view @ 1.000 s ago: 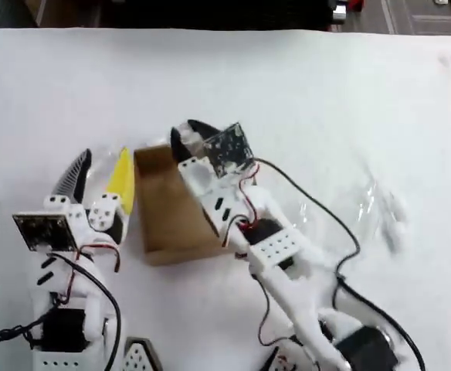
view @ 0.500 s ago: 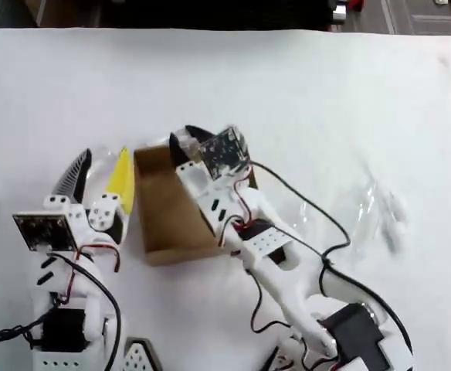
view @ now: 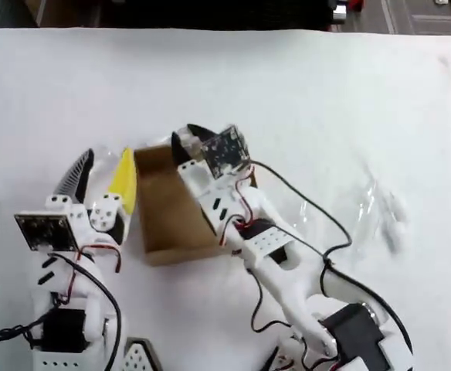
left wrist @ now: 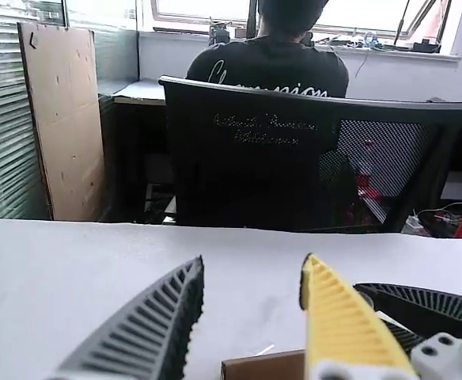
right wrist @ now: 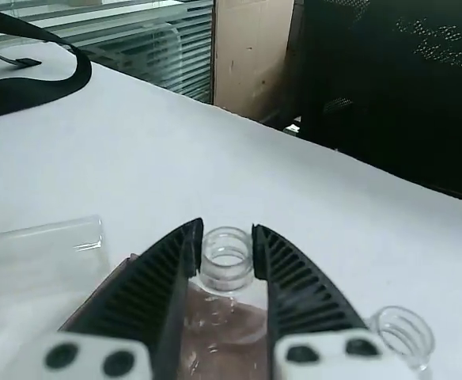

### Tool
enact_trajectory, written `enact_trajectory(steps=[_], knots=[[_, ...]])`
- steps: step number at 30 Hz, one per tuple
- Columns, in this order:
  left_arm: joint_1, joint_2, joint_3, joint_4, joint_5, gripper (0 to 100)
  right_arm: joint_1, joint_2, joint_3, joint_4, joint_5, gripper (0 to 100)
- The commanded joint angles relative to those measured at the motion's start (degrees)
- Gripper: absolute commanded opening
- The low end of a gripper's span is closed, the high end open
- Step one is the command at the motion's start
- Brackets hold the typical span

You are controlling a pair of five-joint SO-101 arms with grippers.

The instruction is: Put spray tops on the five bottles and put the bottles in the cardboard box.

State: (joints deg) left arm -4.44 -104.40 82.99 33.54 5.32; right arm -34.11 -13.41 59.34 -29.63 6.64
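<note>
Pinching a clear bottle (right wrist: 228,261) by its neck, my right tool (right wrist: 225,231) sits over the box (view: 162,212); my left tool (left wrist: 253,265) stands wide open just beside it.

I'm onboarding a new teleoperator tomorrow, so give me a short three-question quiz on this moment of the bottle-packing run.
1. True or false: the bottle held by its neck in the right gripper already wears a spray top.
2. Pick one. The left gripper is: A, shut on a spray top; B, open, beside the cardboard box; C, lying flat at the table's far edge.
3. Fill in the blank: the left gripper has one grey finger and one ____ finger.

Key: 1 false, the threaded neck is bare; 2 B; 3 yellow.
</note>
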Motion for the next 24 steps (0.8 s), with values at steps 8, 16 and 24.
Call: enact_trajectory(steps=[8, 16, 24], knots=[[0.57, -0.40, -0.26, -1.14, -0.35, 19, 0.57, 8.04, -5.63, -1.45, 0.70, 1.6], [0.57, -0.40, -0.26, -1.14, -0.35, 19, 1.01, 8.04, -5.63, -1.45, 0.70, 1.8], [0.57, -0.40, -0.26, -1.14, -0.26, 19, 1.01, 6.02, -3.16, -1.19, 0.70, 10.8]])
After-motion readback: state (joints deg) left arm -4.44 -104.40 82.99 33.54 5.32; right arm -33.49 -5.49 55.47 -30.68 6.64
